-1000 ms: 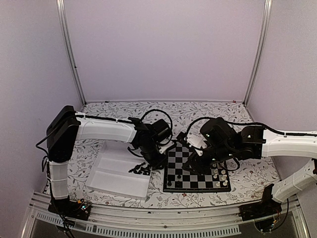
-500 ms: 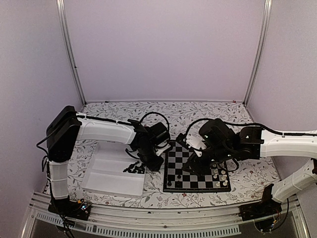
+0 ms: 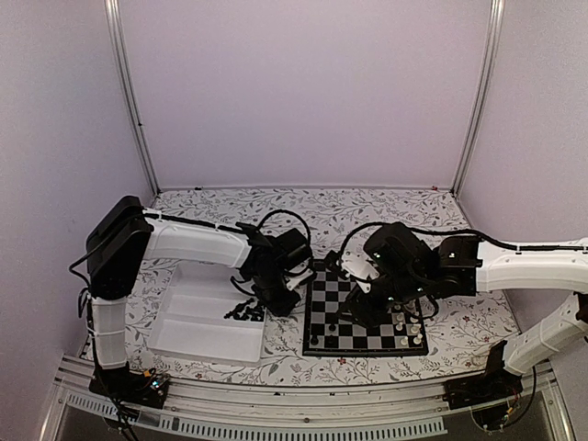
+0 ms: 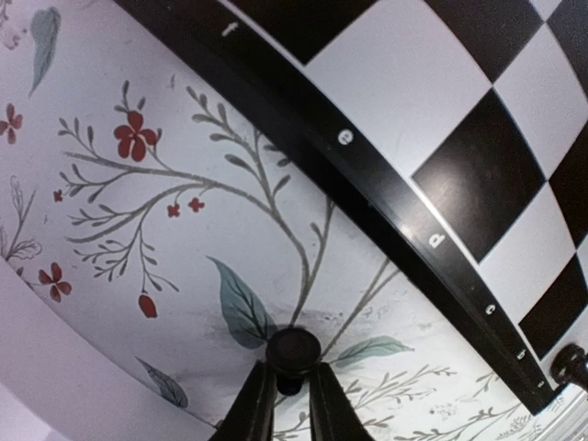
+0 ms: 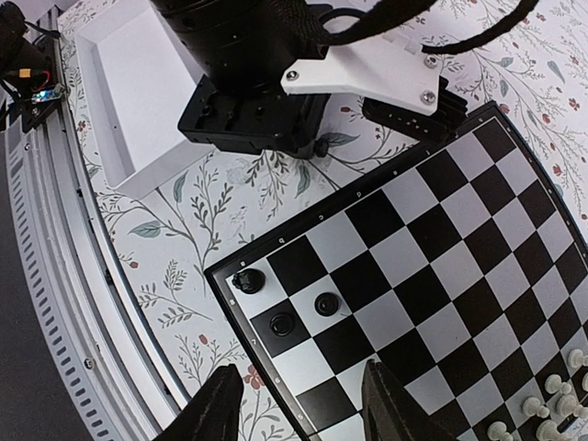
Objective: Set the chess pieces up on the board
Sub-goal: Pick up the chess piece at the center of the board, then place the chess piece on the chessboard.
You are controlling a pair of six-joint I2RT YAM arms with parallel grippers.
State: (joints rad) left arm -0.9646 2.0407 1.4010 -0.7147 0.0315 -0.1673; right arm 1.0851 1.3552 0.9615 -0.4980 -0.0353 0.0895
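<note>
In the left wrist view my left gripper (image 4: 292,384) is shut on one small black chess piece (image 4: 294,353), over the floral cloth just outside the board's black lettered border (image 4: 386,197). From above, that gripper (image 3: 288,299) sits between the tray and the board (image 3: 367,333). More black pieces (image 3: 243,312) lie heaped in the tray's right end. My right gripper (image 5: 299,395) is open with nothing between its fingers, hanging above the board's near left corner, where three black pieces (image 5: 248,280) stand on squares.
A white shallow tray (image 3: 197,335) lies left of the board. Small white pieces (image 3: 410,327) stand along the board's right side. The two wrists are close together, the right one over the board and the left one just off its left edge. The floral cloth (image 3: 386,207) covers the table.
The left jaws have closed on a black piece. The left arm has shifted a little to the left, and the tray with its heap has slid left with it. The right arm edged left.
</note>
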